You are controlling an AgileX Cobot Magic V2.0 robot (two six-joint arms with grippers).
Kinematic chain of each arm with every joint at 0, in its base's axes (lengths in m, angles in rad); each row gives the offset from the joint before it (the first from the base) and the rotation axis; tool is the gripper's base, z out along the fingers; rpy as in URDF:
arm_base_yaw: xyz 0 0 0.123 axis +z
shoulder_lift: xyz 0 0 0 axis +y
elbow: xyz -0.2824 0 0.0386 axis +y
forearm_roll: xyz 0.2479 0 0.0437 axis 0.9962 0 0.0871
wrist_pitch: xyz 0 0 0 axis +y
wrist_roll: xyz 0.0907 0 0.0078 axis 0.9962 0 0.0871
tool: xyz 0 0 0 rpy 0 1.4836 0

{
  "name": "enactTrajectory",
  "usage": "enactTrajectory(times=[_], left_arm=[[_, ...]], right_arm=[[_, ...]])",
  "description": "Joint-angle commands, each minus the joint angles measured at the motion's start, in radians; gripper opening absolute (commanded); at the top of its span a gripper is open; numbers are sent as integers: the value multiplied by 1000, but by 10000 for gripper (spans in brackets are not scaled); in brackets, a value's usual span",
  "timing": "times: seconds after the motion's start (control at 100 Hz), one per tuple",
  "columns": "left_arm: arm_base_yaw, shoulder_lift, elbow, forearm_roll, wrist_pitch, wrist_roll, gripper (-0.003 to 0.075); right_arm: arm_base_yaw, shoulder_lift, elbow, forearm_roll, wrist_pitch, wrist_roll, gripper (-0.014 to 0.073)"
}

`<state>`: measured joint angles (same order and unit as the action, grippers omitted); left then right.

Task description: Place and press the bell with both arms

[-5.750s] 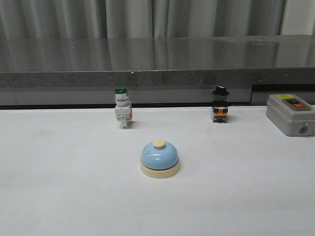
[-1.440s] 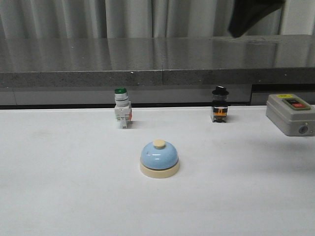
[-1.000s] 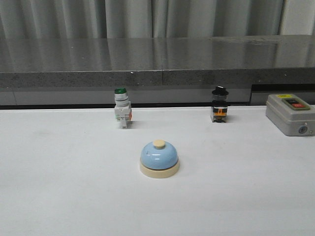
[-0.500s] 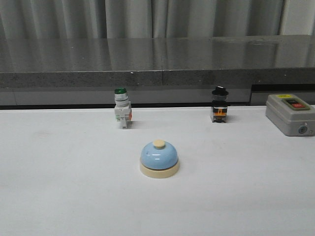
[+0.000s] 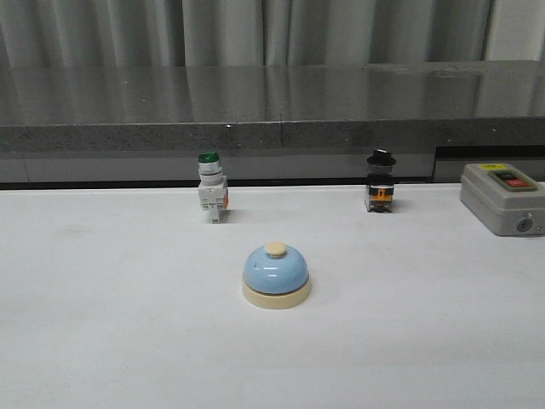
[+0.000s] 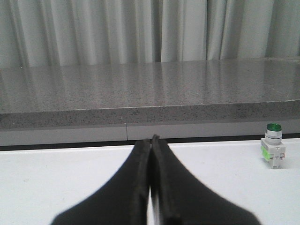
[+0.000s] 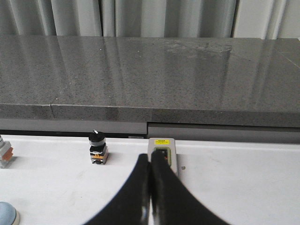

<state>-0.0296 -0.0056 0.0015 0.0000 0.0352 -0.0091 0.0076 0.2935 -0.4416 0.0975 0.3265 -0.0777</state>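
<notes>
The light-blue bell [image 5: 276,274] with its cream base and cream button stands upright in the middle of the white table [image 5: 102,324]. Neither arm shows in the front view. In the left wrist view my left gripper [image 6: 150,139] is shut and empty, held over bare table. In the right wrist view my right gripper [image 7: 150,157] is shut and empty, in front of the grey box [image 7: 163,154]. A sliver of the bell [image 7: 7,213] shows at that view's lower left edge.
A green-capped white pushbutton switch [image 5: 211,198] stands behind the bell to the left and also shows in the left wrist view [image 6: 273,151]. A black-knobbed switch [image 5: 381,181] stands back right, also in the right wrist view [image 7: 98,147]. The grey box with red and black buttons [image 5: 502,198] sits far right. A dark ledge [image 5: 272,128] runs behind.
A dark arm part seen at the top right of the front view 1.4 s ago has left the view. The bell and switches have not moved.
</notes>
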Motion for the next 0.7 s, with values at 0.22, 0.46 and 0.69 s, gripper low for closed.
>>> enactTrajectory(times=[0.22, 0.46, 0.69], left_arm=[[4, -29, 42, 0, -83, -10, -20], [4, -29, 42, 0, -83, -10, -20], [4, -29, 42, 0, -83, -10, -20]], right_arm=[[-5, -6, 5, -6, -78, 1, -60], [-5, -152, 146, -47, -146, 30, -60], [-5, -283, 304, -122, -191, 144, -60]])
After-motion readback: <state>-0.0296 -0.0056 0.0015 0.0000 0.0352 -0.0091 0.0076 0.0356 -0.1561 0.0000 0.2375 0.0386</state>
